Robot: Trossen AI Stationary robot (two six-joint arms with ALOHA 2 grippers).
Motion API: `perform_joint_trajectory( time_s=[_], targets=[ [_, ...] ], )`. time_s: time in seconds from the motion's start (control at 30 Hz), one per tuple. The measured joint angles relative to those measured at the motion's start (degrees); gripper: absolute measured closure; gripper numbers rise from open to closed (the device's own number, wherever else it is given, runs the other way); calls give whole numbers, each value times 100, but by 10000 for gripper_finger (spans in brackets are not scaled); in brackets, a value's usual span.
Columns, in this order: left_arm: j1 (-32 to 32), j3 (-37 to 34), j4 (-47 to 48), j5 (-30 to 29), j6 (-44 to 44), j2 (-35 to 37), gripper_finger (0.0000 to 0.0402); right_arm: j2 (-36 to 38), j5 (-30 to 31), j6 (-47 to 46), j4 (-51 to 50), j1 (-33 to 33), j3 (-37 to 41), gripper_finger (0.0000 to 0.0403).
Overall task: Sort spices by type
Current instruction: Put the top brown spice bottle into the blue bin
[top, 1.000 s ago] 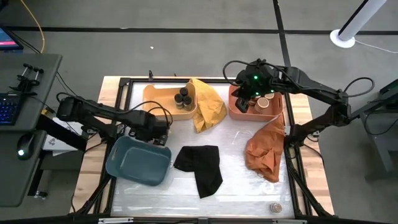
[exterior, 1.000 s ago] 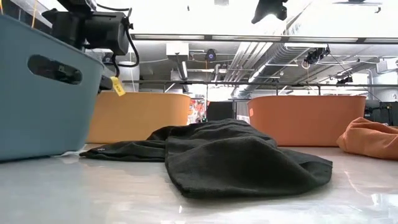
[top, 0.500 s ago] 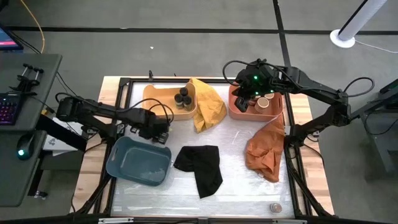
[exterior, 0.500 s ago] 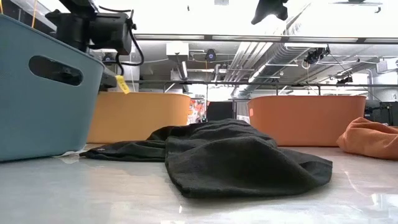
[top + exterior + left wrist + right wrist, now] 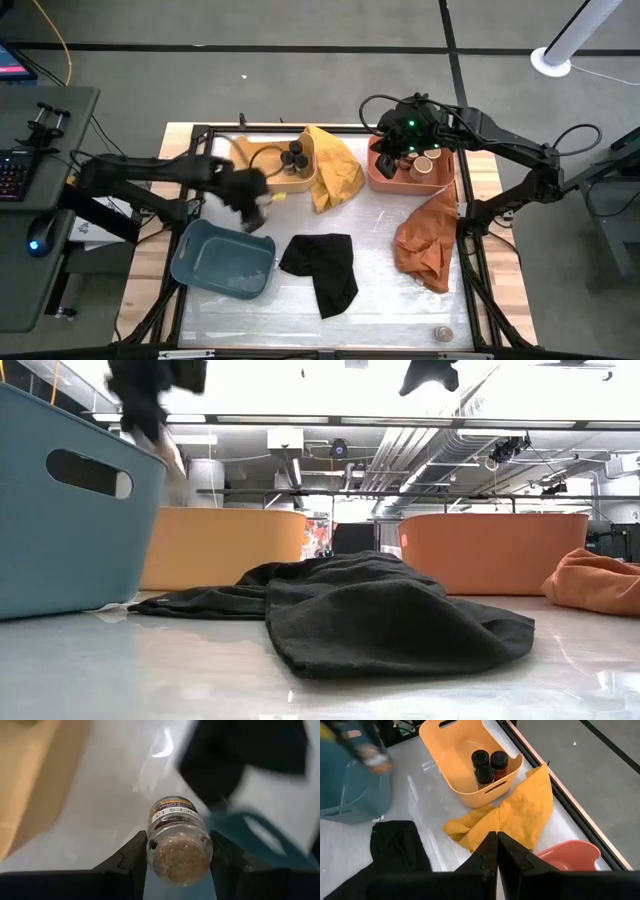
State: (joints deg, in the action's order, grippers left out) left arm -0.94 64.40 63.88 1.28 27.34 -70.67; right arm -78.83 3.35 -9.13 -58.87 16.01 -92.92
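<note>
My left gripper [image 5: 178,836] hangs above the far rim of the blue tray [image 5: 222,258], shut on a spice jar [image 5: 177,847] with a tan lid and a label. It shows blurred in the high view [image 5: 248,198]. Three black-lidded jars [image 5: 293,158] stand in the yellow tray [image 5: 262,152]. Tan-lidded jars [image 5: 425,164] stand in the coral tray [image 5: 450,183]. My right gripper [image 5: 497,836] is shut with nothing in it, above the coral tray's left end [image 5: 392,165]. My left gripper pinches the jar between its two fingers, on opposite sides of the glass body [image 5: 151,845] just below the tan lid [image 5: 181,864]. The fingers slant steeply down from above, along the jar. The jar is lifted clear, lid toward the wrist, base pointing down.
A yellow cloth [image 5: 335,168] lies against the yellow tray, a black cloth [image 5: 322,268] in the middle, a rust-orange cloth [image 5: 428,242] near the coral tray. One more jar [image 5: 442,334] lies at the table's near right edge.
My left gripper has risen from the blue tray's far rim and rolled about its own pointing line, moving fast enough to blur. My right gripper has kept still.
</note>
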Motion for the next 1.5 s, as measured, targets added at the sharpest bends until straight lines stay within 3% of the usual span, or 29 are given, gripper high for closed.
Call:
perform_joint_trajectory(
  time_s=[0.13, 0.3, 0.47, 0.63, 0.9, 1.5],
  targets=[
    [-1320, 486, 962, -120, -86, 243, 267, -2, -12, -2, 2, 0, 0, 403],
    [-2971, 382, 1828, -479, 739, 336, 267, -2, -12, 9, 20, 0, 0, 403],
    [-3890, -423, 1259, -481, 949, 319, 267, -4, -10, 9, 44, 0, 0, 403],
    [-3940, -1332, 1167, -531, 915, 319, 267, -4, -10, -11, 44, 0, 0, 403],
    [-3916, -2282, 767, -389, -138, 319, 266, -4, -10, -184, 46, -2, 0, 403],
    [-3916, -2520, 486, -632, -298, 319, 173, -215, -12, -396, 48, -2, 0, 403]
  ],
)
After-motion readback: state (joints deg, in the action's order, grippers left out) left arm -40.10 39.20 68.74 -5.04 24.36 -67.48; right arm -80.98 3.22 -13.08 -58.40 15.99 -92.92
